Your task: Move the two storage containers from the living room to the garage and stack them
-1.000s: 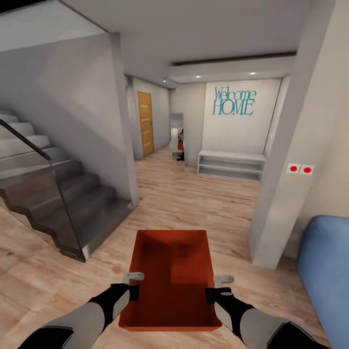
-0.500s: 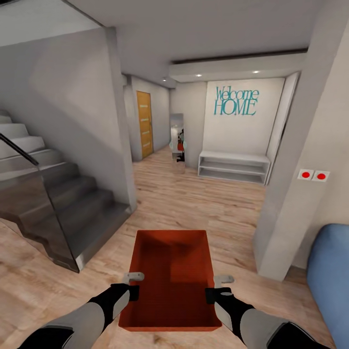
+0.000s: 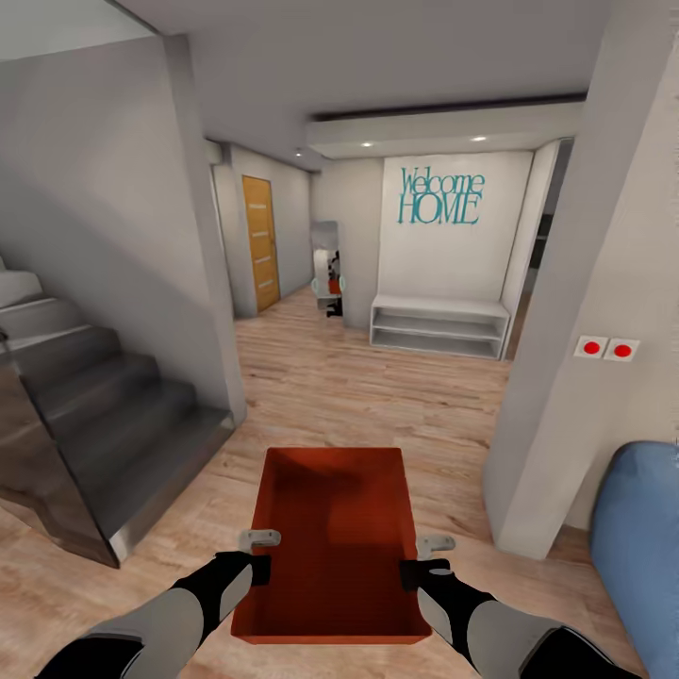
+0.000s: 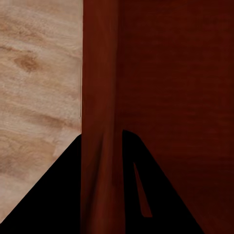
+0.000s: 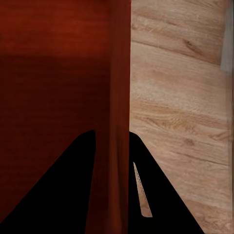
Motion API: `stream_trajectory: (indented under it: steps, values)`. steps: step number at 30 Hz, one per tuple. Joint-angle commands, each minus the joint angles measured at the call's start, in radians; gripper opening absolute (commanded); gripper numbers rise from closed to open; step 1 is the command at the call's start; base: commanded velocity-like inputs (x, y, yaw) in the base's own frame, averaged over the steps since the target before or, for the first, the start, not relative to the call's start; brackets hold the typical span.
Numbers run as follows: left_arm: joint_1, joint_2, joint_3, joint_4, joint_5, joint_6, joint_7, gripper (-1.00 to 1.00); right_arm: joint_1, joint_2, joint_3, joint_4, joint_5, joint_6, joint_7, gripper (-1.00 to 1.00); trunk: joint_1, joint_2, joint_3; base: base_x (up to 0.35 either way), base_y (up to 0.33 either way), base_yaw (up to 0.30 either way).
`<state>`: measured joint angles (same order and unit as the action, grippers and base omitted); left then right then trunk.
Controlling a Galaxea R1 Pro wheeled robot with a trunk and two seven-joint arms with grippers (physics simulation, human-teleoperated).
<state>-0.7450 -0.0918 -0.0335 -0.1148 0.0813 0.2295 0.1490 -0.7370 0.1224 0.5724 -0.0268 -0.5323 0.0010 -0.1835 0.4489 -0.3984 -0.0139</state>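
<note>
Black fingers of the left gripper (image 3: 260,554) pinch the left wall of an orange-red storage container (image 3: 332,547), one finger outside the wall and one inside; in the left wrist view the two dark fingers (image 4: 58,195) straddle that wall with the container (image 4: 165,87) beyond them. Opposite, the right gripper (image 3: 424,558) clamps the right wall in the same manner, and the right wrist view shows its fingers (image 5: 161,195) on either side of the red wall of the container (image 5: 53,73).

The bin sits at the lower centre of the head view, held between both arms above the light wood plank floor (image 3: 377,396), open side up, with its long axis pointing away from the camera.

At the left of the frame a dark staircase (image 3: 104,424) rises beside a grey wall. Further back, in the upper middle, a white wall carries teal "Welcome HOME" lettering (image 3: 440,196) above a low white shelf unit (image 3: 438,325). An orange-brown door (image 3: 260,242) stands to the left of that, down the hallway. On the right-hand wall are two red buttons (image 3: 606,349), and a blue sofa (image 3: 637,547) fills the lower right corner.
</note>
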Motion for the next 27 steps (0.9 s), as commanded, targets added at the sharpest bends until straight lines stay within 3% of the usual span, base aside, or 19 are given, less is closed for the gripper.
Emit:
stream_trajectory:
  steps: [1, 8, 27]
  values:
    - [0.000, 0.000, 0.010, -0.003, -0.008, 0.007, 0.007, -1.00, -0.001, 0.005, 0.015, 0.000, -0.012, -0.001, 0.002, -1.00, 0.001, -0.002, -0.001, 0.322, 0.000, -0.242]
    - [0.000, 0.000, 0.010, -0.003, -0.008, 0.007, 0.007, -1.00, -0.001, 0.004, 0.015, 0.000, -0.012, -0.002, 0.002, -1.00, 0.001, -0.002, -0.001, 0.322, 0.000, -0.169]
    - [0.000, 0.000, 0.010, -0.003, -0.008, 0.007, 0.007, -1.00, -0.001, 0.003, 0.015, 0.000, -0.012, 0.000, 0.003, -1.00, 0.001, -0.002, -0.001, 0.322, 0.000, -0.003]
